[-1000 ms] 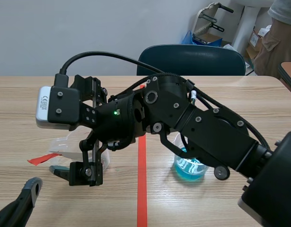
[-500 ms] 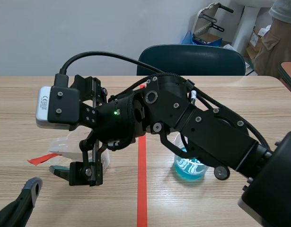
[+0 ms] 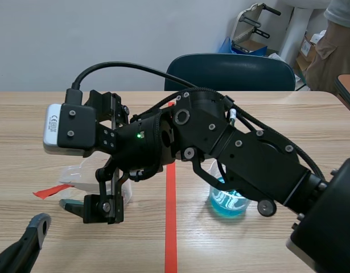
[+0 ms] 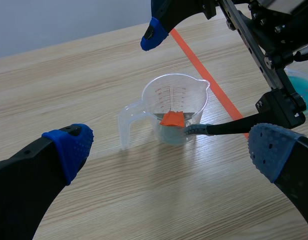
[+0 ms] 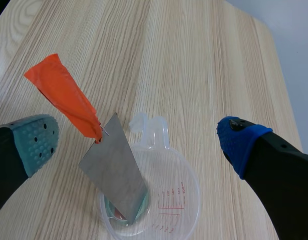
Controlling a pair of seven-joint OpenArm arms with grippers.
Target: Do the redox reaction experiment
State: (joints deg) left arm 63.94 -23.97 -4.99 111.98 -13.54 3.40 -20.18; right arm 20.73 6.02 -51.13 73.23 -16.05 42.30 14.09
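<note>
one clear measuring cup (image 4: 166, 97) stands on the tabletop (image 3: 311, 114), left of the red tape line (image 3: 171, 227), on the near side. one grey metal sheet (image 5: 113, 167) leans tilted inside it, lower end in the cup, upper corner poking over the rim. one orange tape strip (image 5: 63, 95) is fixed to that upper corner and sticks out to the left. cup handle points away from the right claw's camera.

one beaker (image 3: 229, 202) with blue liquid stands just right of the tape line, partly hidden by the right arm (image 3: 237, 153). beaker and cup are apart, with the line between them.

two arms. the right arm comes in from the right, crosses the line and hangs over the cup. right claw (image 5: 136, 142) is spread wide, holding nothing, cup and sheet below and between its fingers. one grey-green pad (image 4: 196, 130) sits low, right by the cup wall, touching or not cannot tell. one blue pad (image 4: 149, 36) is higher, on the cup's far side.

left claw (image 4: 170, 150) sits low at the near left, spread and holding nothing, with the cup ahead of it.

one dark blue chair (image 3: 231, 71) is behind the far table edge. part of one person (image 3: 337, 40) shows at the far right.
</note>
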